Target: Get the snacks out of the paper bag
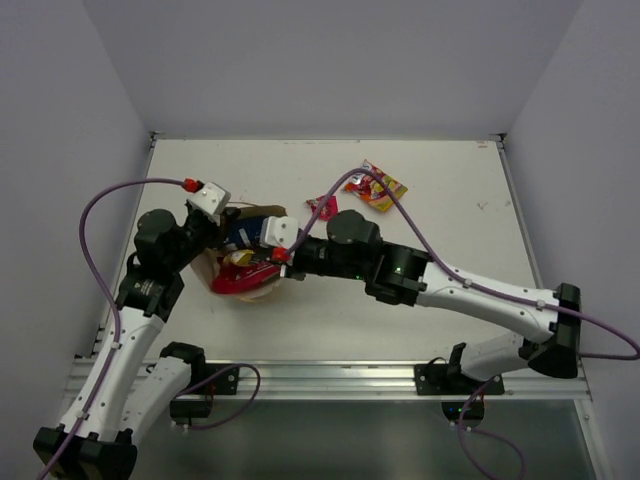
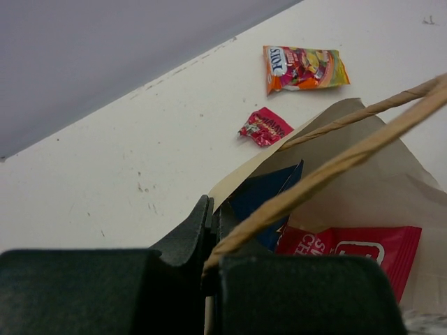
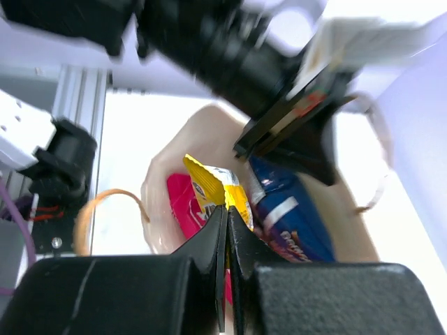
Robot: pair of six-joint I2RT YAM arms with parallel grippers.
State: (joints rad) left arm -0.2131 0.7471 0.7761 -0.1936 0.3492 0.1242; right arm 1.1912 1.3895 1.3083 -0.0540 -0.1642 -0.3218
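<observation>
The paper bag [image 1: 204, 268] lies left of centre with its mouth open. My left gripper [image 1: 212, 235] is shut on the bag's rim [image 2: 211, 216], with a string handle [image 2: 349, 150] crossing in front of the fingers. My right gripper [image 1: 265, 256] reaches into the bag mouth and is shut on the slim yellow bar [image 3: 216, 185]. The blue Doritos bag [image 3: 286, 216] and the pink bag [image 3: 183, 202] lie inside the bag beside the bar. The red-yellow candy pouch [image 1: 375, 186] and the tiny red wrapper [image 1: 322, 206] lie on the table behind the bag.
The white table [image 1: 450, 200] has grey walls at the back and sides. An aluminium rail [image 1: 330, 378] runs along the near edge. The right arm [image 1: 400, 270] stretches across the middle, its purple cable arching over the candy pouch.
</observation>
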